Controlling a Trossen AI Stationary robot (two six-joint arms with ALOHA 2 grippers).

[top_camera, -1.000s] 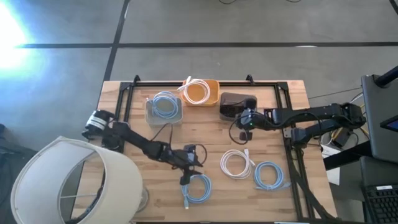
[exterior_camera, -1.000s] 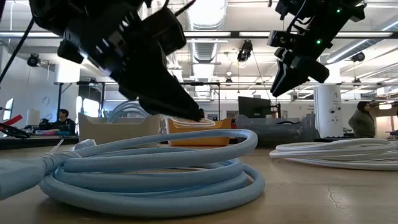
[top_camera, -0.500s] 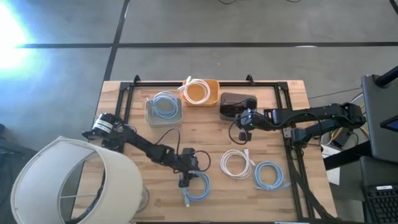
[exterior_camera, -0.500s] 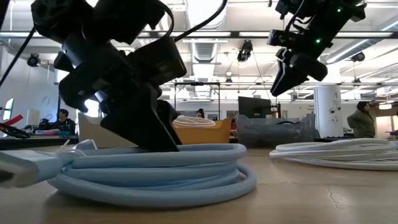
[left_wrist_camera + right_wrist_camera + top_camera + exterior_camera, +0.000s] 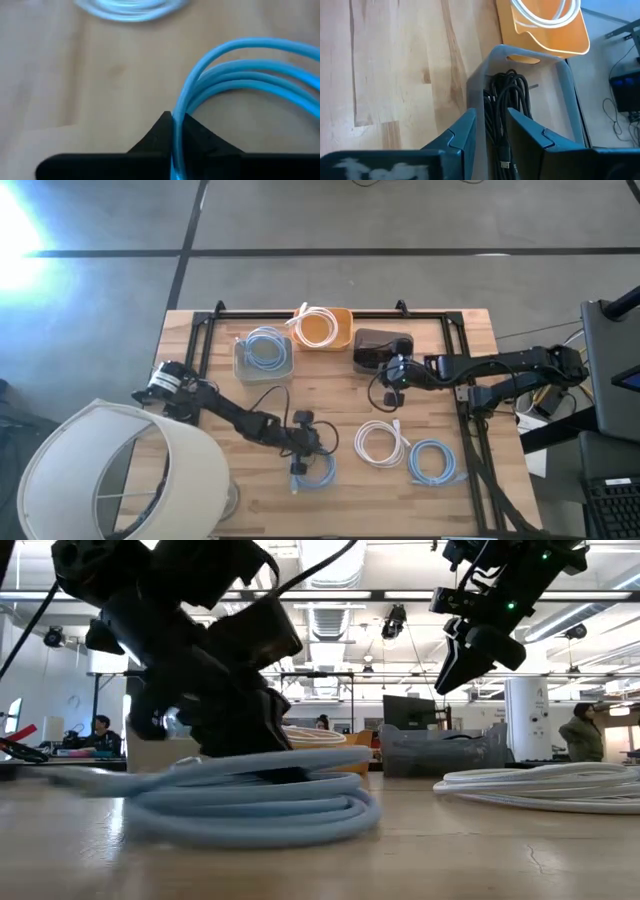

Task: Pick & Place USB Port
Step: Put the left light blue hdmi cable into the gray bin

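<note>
Left gripper (image 5: 173,131) pinches blue cable coil (image 5: 315,471); right gripper (image 5: 392,383) hovers.

light blue coiled usb cable (image 5: 313,468) lies near the bench's front edge, one strand pinched in the left tool (image 5: 299,451).

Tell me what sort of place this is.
Probably a robotics lab or open workshop: exposed ceiling ducts, a wooden table with sorting bins of coiled cables, and people at desks behind.

3 blue cables (image 5: 312,470) (image 5: 432,461) (image 5: 265,348), 2 white cables (image 5: 381,443) (image 5: 318,320), 1 black cable (image 5: 506,112), 3 bins (image 5: 262,368) (image 5: 345,332) (image 5: 374,340)
</note>
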